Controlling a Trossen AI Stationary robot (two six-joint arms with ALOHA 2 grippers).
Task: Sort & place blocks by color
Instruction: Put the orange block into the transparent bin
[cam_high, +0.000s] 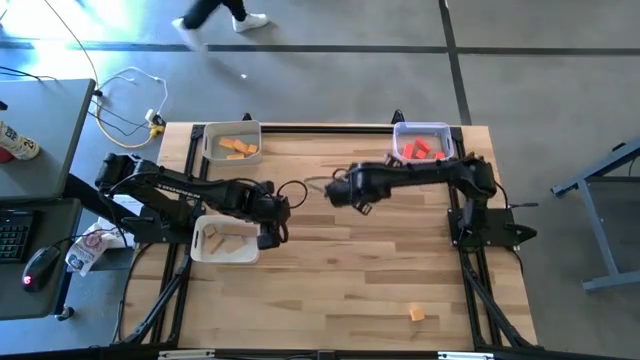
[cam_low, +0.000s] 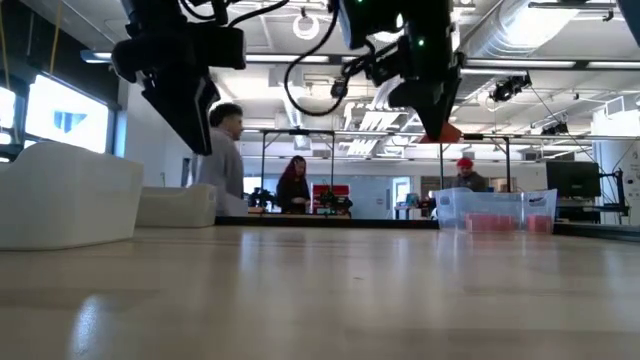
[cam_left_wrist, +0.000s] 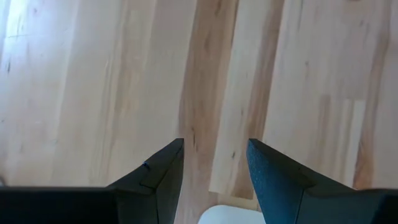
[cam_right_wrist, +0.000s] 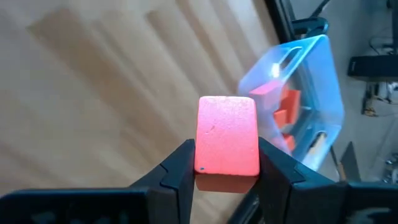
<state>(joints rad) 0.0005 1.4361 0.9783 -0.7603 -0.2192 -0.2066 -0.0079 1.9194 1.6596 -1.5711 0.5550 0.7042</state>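
Red block (cam_right_wrist: 227, 135) sits clamped between right gripper (cam_right_wrist: 227, 163) fingers above table (cam_right_wrist: 93, 93).

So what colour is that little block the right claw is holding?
Red. The block shows best in the right wrist view, pinched in the right gripper.

Right gripper (cam_right_wrist: 227, 163) – dark fingers, clamped on a red block (cam_right_wrist: 227, 144). Far-right bin (cam_high: 427, 133) clear bluish plastic, red blocks (cam_high: 420, 150) inside. Far-left bin (cam_high: 231, 131) pale, orange blocks (cam_high: 238, 148) in it. Near-left bin (cam_high: 222, 255) pale, plain light-wood blocks (cam_high: 222, 237). One orange block (cam_high: 417, 314) lies alone near-right on the table (cam_high: 340, 270) – light wood, striped planks. Left gripper (cam_left_wrist: 215, 163) dark.
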